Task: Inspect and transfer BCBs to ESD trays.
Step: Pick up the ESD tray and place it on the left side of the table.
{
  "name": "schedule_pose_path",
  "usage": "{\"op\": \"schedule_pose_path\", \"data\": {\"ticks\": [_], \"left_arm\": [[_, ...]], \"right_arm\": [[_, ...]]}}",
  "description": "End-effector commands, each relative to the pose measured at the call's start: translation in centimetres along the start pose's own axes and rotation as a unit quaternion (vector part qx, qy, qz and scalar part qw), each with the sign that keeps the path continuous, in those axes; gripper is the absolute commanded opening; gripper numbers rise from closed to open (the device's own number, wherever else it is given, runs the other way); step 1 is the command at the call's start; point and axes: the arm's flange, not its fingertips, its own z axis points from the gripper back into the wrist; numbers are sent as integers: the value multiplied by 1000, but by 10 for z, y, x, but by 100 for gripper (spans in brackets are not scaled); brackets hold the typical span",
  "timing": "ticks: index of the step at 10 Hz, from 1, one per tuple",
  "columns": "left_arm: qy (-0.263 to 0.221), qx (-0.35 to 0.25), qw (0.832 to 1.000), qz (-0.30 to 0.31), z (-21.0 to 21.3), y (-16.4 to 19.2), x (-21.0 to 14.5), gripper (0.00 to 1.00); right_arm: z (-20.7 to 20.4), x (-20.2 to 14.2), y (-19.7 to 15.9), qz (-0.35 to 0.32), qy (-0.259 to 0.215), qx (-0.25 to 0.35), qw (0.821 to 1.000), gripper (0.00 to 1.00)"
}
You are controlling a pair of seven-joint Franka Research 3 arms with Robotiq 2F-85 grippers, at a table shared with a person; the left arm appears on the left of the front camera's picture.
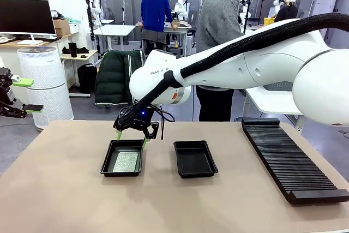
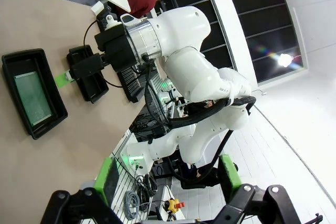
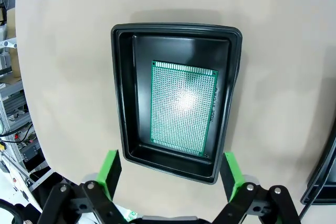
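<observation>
Here, one PCB [image 3: 182,108] lies flat on the floor of an ESD tray [image 3: 122,93], a little toward that floor's 5 o'clock corner in the right wrist view and touching no wall. In the front view this loaded tray sits at 9 o'clock of the second ESD tray [image 1: 194,158], which is bare, with a gap between them. The long ribbed rack [image 1: 289,159] lies well apart, at 3 o'clock on the tabletop [image 1: 65,200].

The right end effector [image 1: 132,136] hovers just above the loaded tray's 12 o'clock rim, jaws apart and holding nothing. The left end effector [image 1: 27,95] hangs off the tabletop's 9 o'clock edge, jaws also apart and empty.

I judge the step to be checking the seated board. To do it well, keep the wrist square over the tray. A bright glare sits mid-board, so a slight tilt may be needed to read that patch. Any withdrawal should rise straight up first, so the green fingers [image 3: 111,167] clear the rim without nudging the tray. The bare tray looks like the next destination.
</observation>
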Motion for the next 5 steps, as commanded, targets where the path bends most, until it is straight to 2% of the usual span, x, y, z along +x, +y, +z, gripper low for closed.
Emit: {"op": "schedule_pose_path", "data": {"ticks": [1,2,5], "left_arm": [[-1,-5,1000,-1,0,-1,-1,100],[0,0,1000,0,0,0,0,100],[12,40,999,16,-20,-21,20,100]], "right_arm": [[-1,-1,1,1,-4,2,1000,100],[0,0,0,0,0,0,1000,100],[31,-30,-20,-1,-11,59,998,100]]}}
